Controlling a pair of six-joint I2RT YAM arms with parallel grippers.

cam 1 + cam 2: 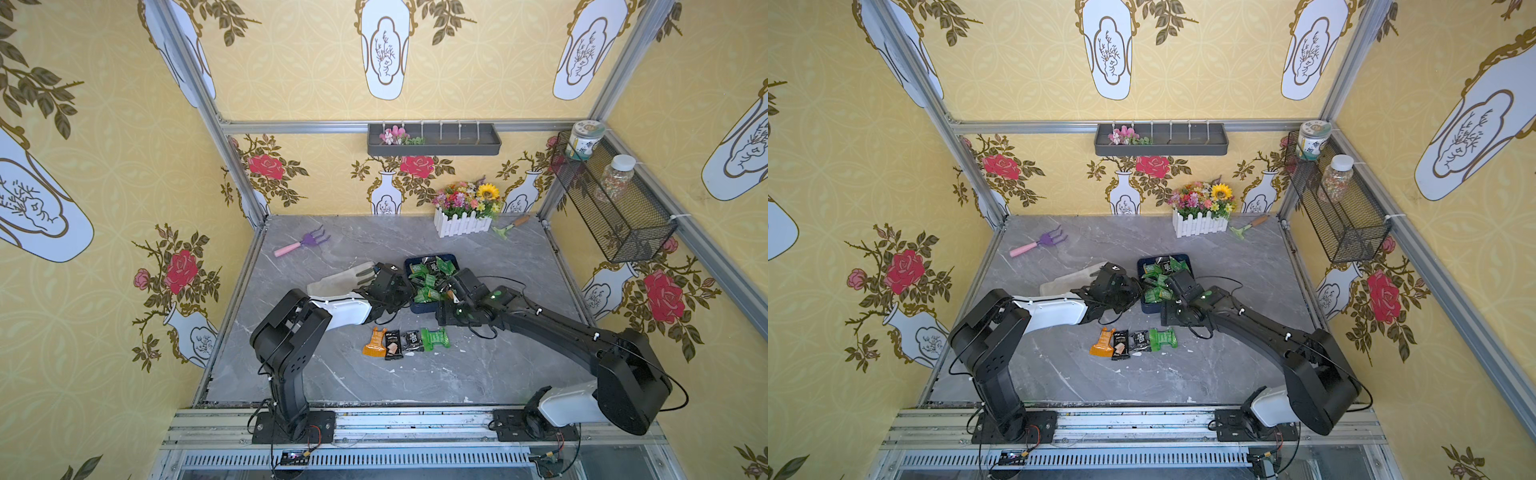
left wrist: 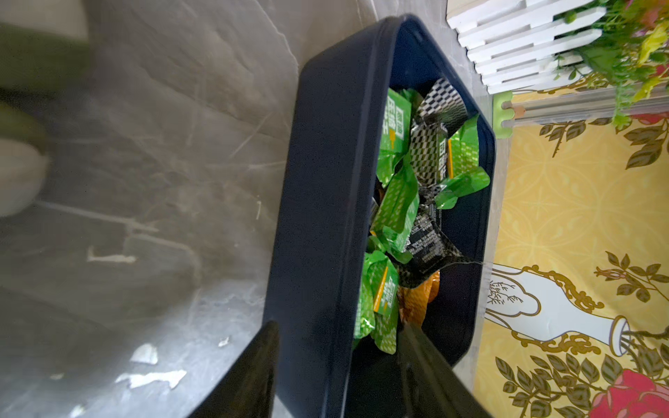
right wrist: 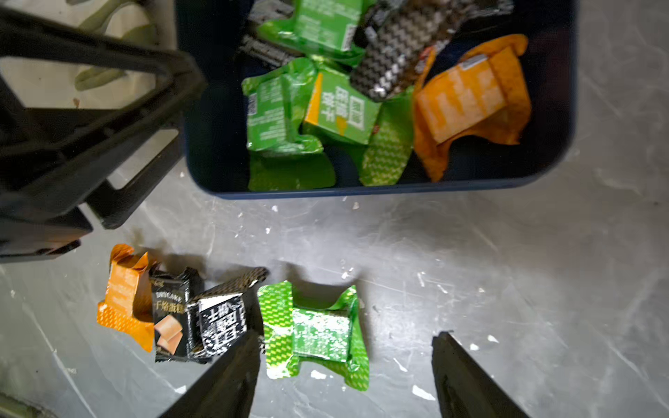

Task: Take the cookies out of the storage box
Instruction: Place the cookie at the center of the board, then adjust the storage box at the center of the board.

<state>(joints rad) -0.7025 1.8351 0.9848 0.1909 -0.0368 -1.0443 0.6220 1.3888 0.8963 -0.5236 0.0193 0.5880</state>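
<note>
The dark blue storage box (image 1: 419, 308) (image 1: 1148, 308) sits mid-table, with several green, black and orange cookies (image 1: 428, 278) (image 2: 394, 202) (image 3: 336, 108) inside. My left gripper (image 1: 405, 287) (image 2: 338, 325) is partly open around the box's left wall (image 2: 325, 181), one finger outside and one inside. Several cookie packets lie in a row on the table in front of the box: orange (image 1: 374, 343) (image 3: 123, 300), two black (image 3: 170, 322) (image 3: 221, 322) and green (image 1: 435, 338) (image 3: 311, 333). My right gripper (image 1: 442, 318) (image 3: 350, 336) hangs open just above the green packet, holding nothing.
A grey-green glove (image 1: 345, 282) lies under my left arm. A pink-handled purple rake (image 1: 301, 245) lies at the back left. A white fence planter with flowers (image 1: 463, 220) and a green trowel (image 1: 509, 226) stand at the back right. White crumbs dot the table.
</note>
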